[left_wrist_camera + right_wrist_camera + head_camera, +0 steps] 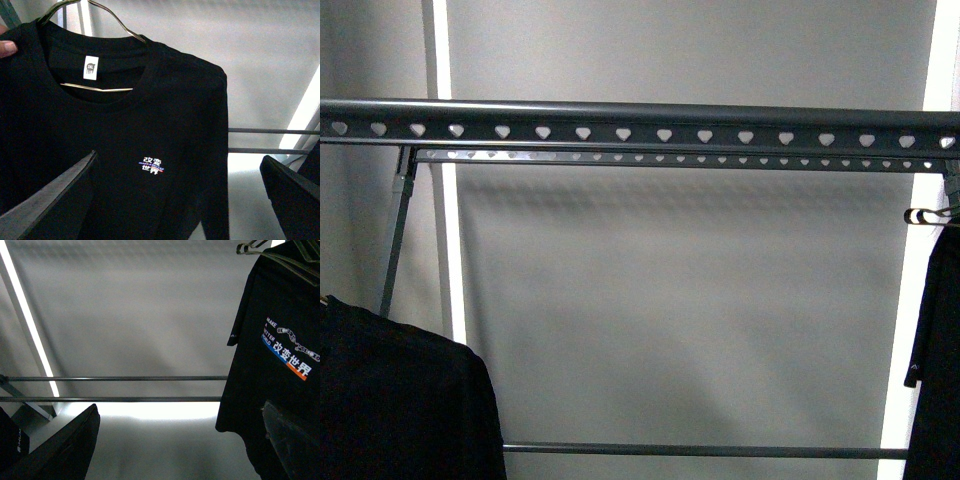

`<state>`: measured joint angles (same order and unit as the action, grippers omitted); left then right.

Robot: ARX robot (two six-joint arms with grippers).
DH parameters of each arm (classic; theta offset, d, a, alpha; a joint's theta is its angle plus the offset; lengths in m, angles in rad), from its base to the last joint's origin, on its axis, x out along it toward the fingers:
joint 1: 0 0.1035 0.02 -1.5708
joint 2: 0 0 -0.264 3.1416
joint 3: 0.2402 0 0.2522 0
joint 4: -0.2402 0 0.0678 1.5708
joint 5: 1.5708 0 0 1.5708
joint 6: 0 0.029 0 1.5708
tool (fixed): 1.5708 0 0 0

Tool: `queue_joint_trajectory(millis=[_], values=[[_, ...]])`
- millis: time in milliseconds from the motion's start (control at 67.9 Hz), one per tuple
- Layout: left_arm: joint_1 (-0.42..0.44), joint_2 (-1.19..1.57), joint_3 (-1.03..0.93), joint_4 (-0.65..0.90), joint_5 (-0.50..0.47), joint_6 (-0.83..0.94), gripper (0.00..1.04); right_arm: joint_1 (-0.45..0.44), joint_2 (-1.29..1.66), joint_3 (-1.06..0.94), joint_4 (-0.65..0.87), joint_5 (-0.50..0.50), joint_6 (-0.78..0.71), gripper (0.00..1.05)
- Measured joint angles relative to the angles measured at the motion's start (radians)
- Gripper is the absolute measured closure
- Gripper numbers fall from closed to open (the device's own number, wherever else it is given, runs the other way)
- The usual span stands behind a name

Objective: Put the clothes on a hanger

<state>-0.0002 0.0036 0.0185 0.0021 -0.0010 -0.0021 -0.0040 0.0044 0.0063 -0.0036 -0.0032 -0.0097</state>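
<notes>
In the left wrist view a black T-shirt (125,130) hangs on a thin wire hanger (107,89). It has a white collar label and a small chest print of Chinese characters with a blue-orange stripe. A fingertip (6,48) touches its shoulder. My left gripper (178,156) is open just in front of the shirt's chest, holding nothing. In the front view the shirt (400,400) shows at the lower left, below the dark grey rack's top rail (640,125) with heart-shaped holes. My right gripper (180,407) is open and empty, facing the rack's lower bars (115,378).
A black garment (938,350) on a striped hanger (925,214) hangs at the rail's right end. The right wrist view shows a black shirt (270,365) printed "MAKE A BETTER WORLD" beside my right finger. A grey wall stands behind the rack. A thin lower bar (700,451) runs across.
</notes>
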Motion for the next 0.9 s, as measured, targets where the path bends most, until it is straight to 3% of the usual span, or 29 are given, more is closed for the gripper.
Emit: queue_joint_trajectory(millis=[353,530,604,692,780,898], values=[[-0.027,0.008,0.001,0.03,-0.029,0.012,0.07,0.0,0.0,0.0,0.0,0.0,0.0,0.07],[-0.361,0.287,0.146,0.282,-0.446,0.093,0.07,0.0,0.0,0.0,0.0,0.0,0.0,0.07],[-0.424,0.463,0.265,0.41,-0.609,0.094,0.07,0.0,0.0,0.0,0.0,0.0,0.0,0.07],[-0.442,0.676,0.42,0.5,-0.787,0.071,0.07,0.0,0.0,0.0,0.0,0.0,0.0,0.07],[-0.42,0.994,0.708,0.294,-0.961,-0.102,0.07,0.0,0.0,0.0,0.0,0.0,0.0,0.07],[-0.385,1.241,0.959,-0.056,-1.011,-0.375,0.07,0.0,0.0,0.0,0.0,0.0,0.0,0.07]])
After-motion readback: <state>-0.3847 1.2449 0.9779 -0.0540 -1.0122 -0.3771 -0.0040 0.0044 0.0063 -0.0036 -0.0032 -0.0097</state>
